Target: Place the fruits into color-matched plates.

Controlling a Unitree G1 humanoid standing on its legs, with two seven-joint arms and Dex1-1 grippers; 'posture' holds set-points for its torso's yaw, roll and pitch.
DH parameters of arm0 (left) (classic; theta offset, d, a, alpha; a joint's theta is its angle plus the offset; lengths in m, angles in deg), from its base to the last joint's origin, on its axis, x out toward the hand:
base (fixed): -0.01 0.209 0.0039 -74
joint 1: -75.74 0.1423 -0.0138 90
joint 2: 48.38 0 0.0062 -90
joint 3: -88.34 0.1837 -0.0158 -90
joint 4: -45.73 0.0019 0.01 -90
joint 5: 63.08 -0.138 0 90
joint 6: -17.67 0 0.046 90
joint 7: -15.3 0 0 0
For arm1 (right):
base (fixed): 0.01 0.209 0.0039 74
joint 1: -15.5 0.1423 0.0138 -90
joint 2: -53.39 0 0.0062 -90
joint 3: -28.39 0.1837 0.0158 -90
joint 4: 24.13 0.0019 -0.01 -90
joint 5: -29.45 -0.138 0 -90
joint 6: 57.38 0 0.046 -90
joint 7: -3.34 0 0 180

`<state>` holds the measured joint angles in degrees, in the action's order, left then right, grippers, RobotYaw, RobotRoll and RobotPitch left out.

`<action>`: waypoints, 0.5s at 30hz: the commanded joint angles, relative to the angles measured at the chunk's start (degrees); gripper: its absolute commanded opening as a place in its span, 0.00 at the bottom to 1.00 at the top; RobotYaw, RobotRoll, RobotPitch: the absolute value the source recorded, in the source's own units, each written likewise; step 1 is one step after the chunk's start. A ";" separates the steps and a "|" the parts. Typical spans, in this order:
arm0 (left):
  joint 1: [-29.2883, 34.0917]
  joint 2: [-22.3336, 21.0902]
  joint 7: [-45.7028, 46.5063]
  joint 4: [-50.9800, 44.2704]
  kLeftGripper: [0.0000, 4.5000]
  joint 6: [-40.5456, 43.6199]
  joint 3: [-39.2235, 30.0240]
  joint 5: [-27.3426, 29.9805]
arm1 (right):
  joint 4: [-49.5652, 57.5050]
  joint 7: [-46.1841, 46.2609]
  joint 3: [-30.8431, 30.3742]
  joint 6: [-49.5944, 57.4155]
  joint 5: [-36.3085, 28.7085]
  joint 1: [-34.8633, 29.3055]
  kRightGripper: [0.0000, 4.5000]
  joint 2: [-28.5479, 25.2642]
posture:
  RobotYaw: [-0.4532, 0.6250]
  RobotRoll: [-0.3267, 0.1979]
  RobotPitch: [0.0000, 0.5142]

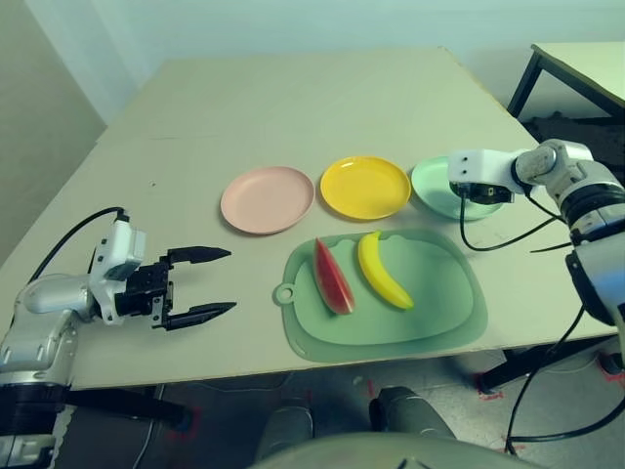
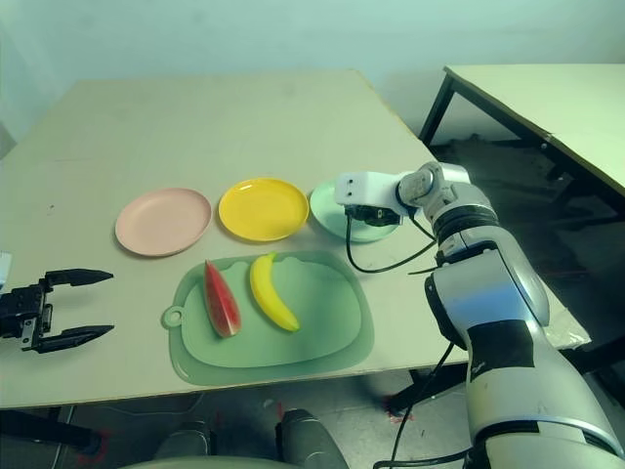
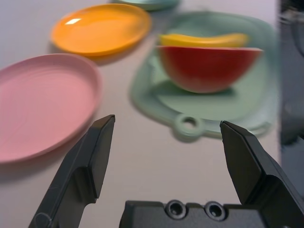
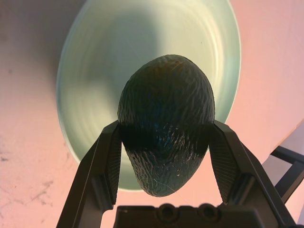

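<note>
Currently no fruit rests in a plate. Right gripper (image 4: 164, 137), clamped on the avocado (image 4: 166, 123), hangs above the green plate (image 4: 95, 95). Watermelon (image 1: 332, 277) and banana (image 1: 382, 271) lie on the mat (image 1: 444, 313), at 6 o'clock from the yellow plate (image 1: 365, 187). Pink plate (image 1: 267, 199) sits bare. Left gripper (image 1: 203, 284) moves, fingers apart.

Large beige table (image 1: 293, 107) filled most of scene. Pale green rounded-rectangle mat (image 1: 439, 313) lay flat near table's front edge; small ring tab (image 1: 284, 293) at its left corner. Second table (image 2: 547, 98) with dark legs stood to right, apart from first. Floor beneath showed dark cable (image 1: 547, 391) and faint red marks (image 1: 485, 393). Plain pale wall (image 2: 293, 29) behind.
</note>
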<state>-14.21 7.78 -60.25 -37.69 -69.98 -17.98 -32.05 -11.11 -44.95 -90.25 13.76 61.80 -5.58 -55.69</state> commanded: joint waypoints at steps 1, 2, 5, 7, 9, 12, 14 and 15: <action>-1.25 1.42 4.89 -1.86 1.00 4.31 -1.22 1.00 | -0.24 0.20 0.59 0.18 0.34 -0.01 0.64 0.26 | 0.44 0.62 0.04; -1.50 1.70 5.41 -2.23 1.00 4.96 -1.33 1.35 | -0.29 0.32 0.76 0.39 0.20 0.02 0.64 0.26 | 0.44 0.62 0.03; -1.70 1.89 5.93 -3.06 1.00 5.79 -1.15 1.40 | -0.47 0.97 0.98 0.83 0.19 -0.10 0.64 0.17 | 0.44 0.62 0.03; -1.73 1.80 5.90 -3.31 1.00 5.81 -0.84 1.01 | -0.52 1.23 1.16 1.05 0.08 -0.20 0.64 0.19 | 0.44 0.62 0.03; -1.74 1.81 5.92 -3.46 1.00 5.83 -0.74 0.85 | -0.56 1.64 1.14 1.03 0.17 -0.40 0.64 0.17 | 0.44 0.62 0.03; -1.88 1.88 5.97 -3.59 1.00 6.03 -0.76 0.97 | -0.58 1.91 1.38 0.84 -0.06 -0.62 0.89 0.24 | 0.44 0.62 0.03; -1.90 1.88 5.84 -3.72 1.00 6.14 -0.73 1.07 | -0.56 1.97 1.47 0.65 -0.16 -0.73 0.99 0.23 | 0.44 0.62 0.03; -1.88 1.84 5.70 -3.79 1.00 5.99 -0.68 0.96 | -0.54 1.95 1.48 0.53 -0.18 -0.77 0.99 0.17 | 0.44 0.62 0.03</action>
<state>-15.88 9.42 -54.40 -40.52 -64.30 -18.62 -31.04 -11.24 -43.37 -89.74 14.50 61.73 -5.70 -55.59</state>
